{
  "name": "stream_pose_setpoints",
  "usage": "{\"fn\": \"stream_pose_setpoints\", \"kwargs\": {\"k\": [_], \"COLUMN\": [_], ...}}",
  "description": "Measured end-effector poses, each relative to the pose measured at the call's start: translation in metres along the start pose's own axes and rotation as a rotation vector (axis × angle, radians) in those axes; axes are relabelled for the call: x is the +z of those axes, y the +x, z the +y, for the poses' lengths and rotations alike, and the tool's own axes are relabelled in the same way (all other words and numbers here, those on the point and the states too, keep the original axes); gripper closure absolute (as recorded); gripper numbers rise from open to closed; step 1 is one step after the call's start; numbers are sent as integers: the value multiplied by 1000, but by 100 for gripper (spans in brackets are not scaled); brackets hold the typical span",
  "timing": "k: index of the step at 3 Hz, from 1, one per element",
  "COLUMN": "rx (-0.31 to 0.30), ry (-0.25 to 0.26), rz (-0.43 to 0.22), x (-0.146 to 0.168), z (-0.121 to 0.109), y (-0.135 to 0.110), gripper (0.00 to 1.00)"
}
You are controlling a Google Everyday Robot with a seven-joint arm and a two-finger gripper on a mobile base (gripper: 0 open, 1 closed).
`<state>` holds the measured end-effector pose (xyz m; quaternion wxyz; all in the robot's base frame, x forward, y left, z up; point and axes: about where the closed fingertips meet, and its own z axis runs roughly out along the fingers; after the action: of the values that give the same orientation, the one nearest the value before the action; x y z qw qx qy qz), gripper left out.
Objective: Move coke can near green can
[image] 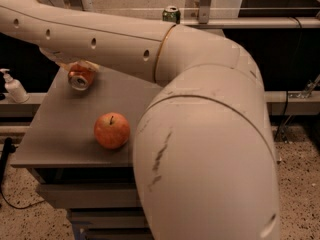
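The coke can (80, 77) is red-orange and tilted, with its silver end facing the camera, over the back left of the grey table (55, 134). My gripper (79, 69) comes down from the arm above it and is shut on the can, with a pale finger (91, 64) showing beside it. The green can (171, 14) stands upright at the far back, only its top part showing above my arm. It is well apart from the coke can, to the right and farther back.
A red apple (112, 130) sits on the table's front middle. My arm's large elbow (210, 149) hides the table's right half. A white pump bottle (14, 87) stands left of the table. A metal rail (280, 21) runs along the back.
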<state>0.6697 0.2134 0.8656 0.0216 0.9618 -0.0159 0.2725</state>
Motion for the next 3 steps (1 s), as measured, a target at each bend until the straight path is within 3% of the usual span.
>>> {"fn": "stream_pose_setpoints", "kwargs": {"k": [1,2,3], "rx": [46,120,127], "ry": [21,64,70], "rz": [33,42,44], "x": [-29,-67,-71], "z": [-6,-2,-2], "y": [7,19,21], "gripper": [100,100,100]}}
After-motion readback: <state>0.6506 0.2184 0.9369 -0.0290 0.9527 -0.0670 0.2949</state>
